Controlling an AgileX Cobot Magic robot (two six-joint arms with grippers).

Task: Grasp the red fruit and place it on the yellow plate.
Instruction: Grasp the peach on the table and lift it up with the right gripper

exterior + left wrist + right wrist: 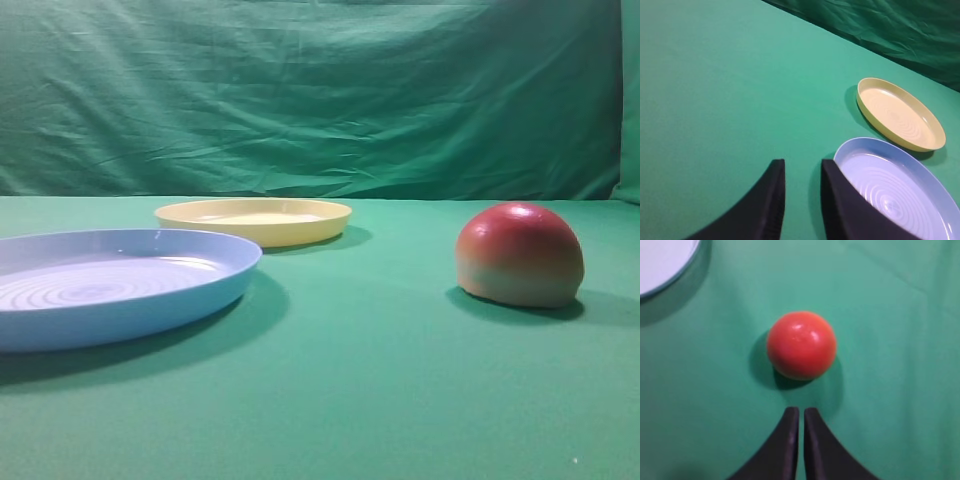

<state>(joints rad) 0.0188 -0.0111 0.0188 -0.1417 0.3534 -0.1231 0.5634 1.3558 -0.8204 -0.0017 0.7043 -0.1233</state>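
Both wrist views are showing matte black, smoothly curved fingers [767,200] [785,450] tapering to narrow tips at each claw

Red fruit [520,254]: smooth dome, red on top fading to pale yellow-green, flat base down, well right of yellow plate [254,220]. Plate: shallow, round, pale, sitting flat, bare, farther back than the fruit.

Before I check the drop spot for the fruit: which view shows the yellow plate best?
The left wrist view: the yellow plate is seen from above, whole rim and bare inside visible, beside the blue plate. The exterior high view shows it nearly edge-on. The right wrist view does not show it.
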